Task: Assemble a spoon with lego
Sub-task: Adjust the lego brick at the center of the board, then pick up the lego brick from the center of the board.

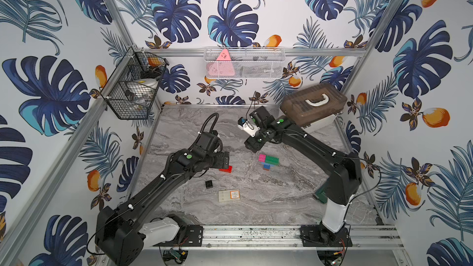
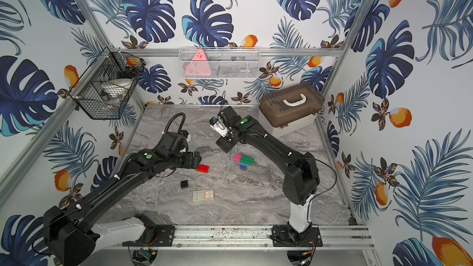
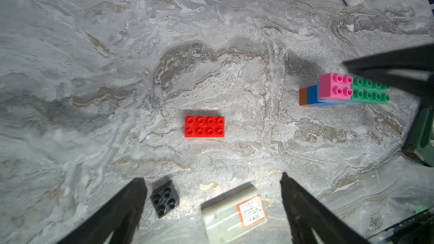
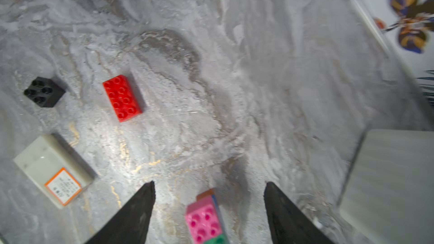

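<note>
- The flat beige box (image 1: 229,195) lies on the marble table (image 1: 281,200), nearer to you than the red brick (image 2: 202,168). The print on its orange label is too small to read.
- The dark green tool (image 1: 320,195) sits well to the right of the red brick. The right arm (image 1: 340,175) covers most of it, so you cannot make out its shape.
- The black brick (image 1: 209,183) rests studs up, a little nearer than the red brick and apart from it.
- In a top view the left gripper (image 3: 212,177) covers one end of the red brick. The left wrist view shows you the whole brick, flat and studs up.
- That gripper hangs over the red brick with its fingers spread wide. Nothing sits between them and they touch nothing.
- The spoon (image 1: 268,161), only partly built, stands to the right of the red brick and well apart from it. Pink and green bricks are on top, studs up.
- Blue and orange bricks peek out beneath. From above they are mostly hidden, so you cannot count them.
- The right wrist view is blurred and cuts the spoon off at the frame edge. Only the pink end, a sliver of green and bits of the orange and blue bricks show.
- The right gripper (image 4: 209,183) hovers just beyond the spoon, farther back than the red brick. Its fingers stand apart, holding nothing and clear of the spoon.
- Farthest back, a brown-lidded case (image 1: 302,110) stands well beyond and right of the red brick.
</note>
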You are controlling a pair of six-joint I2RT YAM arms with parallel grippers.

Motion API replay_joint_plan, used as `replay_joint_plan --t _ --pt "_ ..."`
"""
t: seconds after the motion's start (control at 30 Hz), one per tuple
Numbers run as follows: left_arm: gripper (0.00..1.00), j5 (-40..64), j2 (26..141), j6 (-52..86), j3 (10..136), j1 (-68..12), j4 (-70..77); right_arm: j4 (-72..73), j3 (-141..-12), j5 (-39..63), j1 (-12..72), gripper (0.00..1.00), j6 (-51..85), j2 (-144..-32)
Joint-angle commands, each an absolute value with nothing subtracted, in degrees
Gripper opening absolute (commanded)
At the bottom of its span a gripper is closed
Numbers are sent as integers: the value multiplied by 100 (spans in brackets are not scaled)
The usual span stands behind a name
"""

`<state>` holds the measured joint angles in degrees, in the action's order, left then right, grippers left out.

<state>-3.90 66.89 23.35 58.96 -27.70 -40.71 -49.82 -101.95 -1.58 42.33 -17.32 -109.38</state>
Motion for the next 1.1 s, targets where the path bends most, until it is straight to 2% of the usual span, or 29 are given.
replay_joint_plan --t 0.0,0.4,0.9,1.07 --pt "95 -743 6442 2220 6052 -2759 -4792 -5313 -10505 -251 4507 74 -1158 -11406" --pt "95 -797 5620 2398 6159 -2760 -5522 -5080 -11312 -3 5600 65 -1002 -13059" --pt "95 -690 5641 2425 6126 -2755 -5485 -4990 -11613 -478 5687 63 -1372 -13608" --pt "95 -648 5704 2409 6104 -2760 -5433 -5036 -11654 -473 5687 56 -1432 -13698"
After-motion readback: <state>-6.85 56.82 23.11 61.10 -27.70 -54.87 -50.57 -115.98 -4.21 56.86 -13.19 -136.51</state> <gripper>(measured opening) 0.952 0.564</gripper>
